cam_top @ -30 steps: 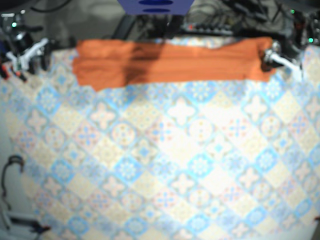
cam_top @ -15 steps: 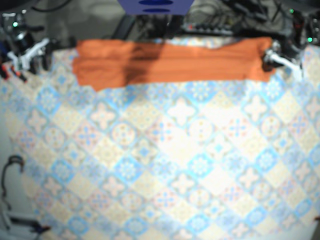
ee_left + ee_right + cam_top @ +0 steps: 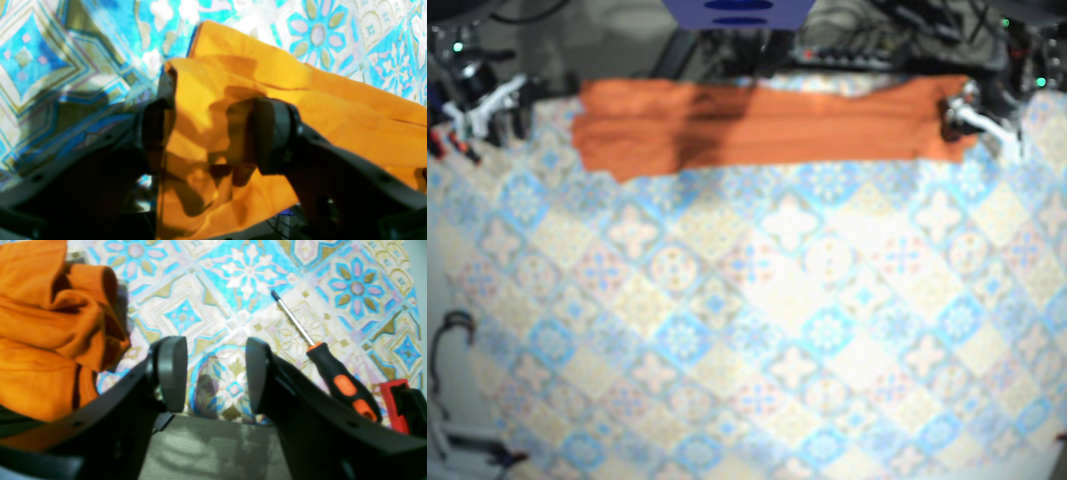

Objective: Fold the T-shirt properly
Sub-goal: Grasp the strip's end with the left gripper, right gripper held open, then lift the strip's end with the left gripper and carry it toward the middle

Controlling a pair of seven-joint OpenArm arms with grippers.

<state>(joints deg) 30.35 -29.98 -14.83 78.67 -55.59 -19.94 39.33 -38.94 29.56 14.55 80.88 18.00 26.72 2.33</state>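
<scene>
left gripper [image 3: 206,133] parted around T-shirt [image 3: 300,100], contact unclear | right gripper [image 3: 217,373] parted, alongside

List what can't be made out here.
- Left wrist: whether the left hand pinches the shirt; bunched cloth fills the gap.
- Base: the shirt's fold layers; too blurred.
- Right wrist: red tool, cut by the edge and partly behind the right hand.

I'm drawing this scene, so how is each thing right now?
Orange cloth T-shirt: folded into a long strip, lying flat.
Left gripper: jaws open, the shirt's bunched end between them.
Right gripper: jaws open, empty.
Black-and-orange screwdriver: lying flat on the patterned tablecloth.
</scene>
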